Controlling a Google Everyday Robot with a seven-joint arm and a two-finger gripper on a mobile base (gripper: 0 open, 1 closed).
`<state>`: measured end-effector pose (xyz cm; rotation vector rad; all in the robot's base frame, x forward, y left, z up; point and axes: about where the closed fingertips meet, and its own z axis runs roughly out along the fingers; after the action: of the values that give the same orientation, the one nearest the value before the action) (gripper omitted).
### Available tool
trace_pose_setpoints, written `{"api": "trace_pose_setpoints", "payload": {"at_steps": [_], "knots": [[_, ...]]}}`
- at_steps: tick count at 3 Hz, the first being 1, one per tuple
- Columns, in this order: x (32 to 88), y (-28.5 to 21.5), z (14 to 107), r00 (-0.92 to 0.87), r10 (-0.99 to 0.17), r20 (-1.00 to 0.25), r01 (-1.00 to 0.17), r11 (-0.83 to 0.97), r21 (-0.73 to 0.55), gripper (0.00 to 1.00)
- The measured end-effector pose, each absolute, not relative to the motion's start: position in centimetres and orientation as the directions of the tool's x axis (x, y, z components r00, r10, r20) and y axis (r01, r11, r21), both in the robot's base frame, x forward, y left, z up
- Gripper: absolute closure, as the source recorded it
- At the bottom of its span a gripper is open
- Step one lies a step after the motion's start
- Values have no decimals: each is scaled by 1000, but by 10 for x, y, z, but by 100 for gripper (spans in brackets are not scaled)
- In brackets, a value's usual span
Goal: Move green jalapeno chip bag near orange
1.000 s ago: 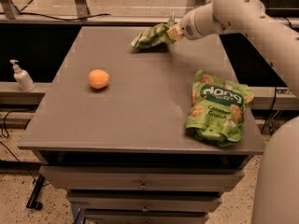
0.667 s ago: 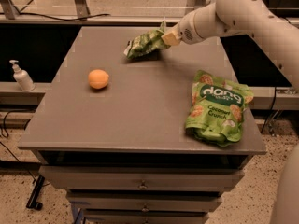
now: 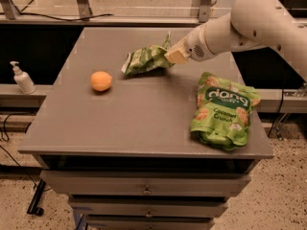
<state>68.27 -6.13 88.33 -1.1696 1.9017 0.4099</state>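
Grey table (image 3: 144, 123) fills most of our view, with drawers (image 3: 144, 189) under its front edge. Our gripper (image 3: 172, 56) sits over the back middle of the top, reaching in from the right, and it is clamped on the right end of the chip bag (image 3: 143, 60). We see the bag stretching out leftward from the fingers, tilted, with a shadow under it; whether it touches the surface we cannot tell. The orange (image 3: 101, 81) rests to the bag's left and a little nearer the front, close but apart. A bright green pouch (image 3: 223, 110) lies flat at the right front. A pump bottle (image 3: 21, 78) stands on a ledge left of the table.
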Motion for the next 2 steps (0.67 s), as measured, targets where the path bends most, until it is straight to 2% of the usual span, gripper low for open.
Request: {"api": "trace_pose_setpoints", "payload": {"at_steps": [2], "knots": [[628, -72, 865, -166, -634, -756, -911, 392, -129, 100]]}}
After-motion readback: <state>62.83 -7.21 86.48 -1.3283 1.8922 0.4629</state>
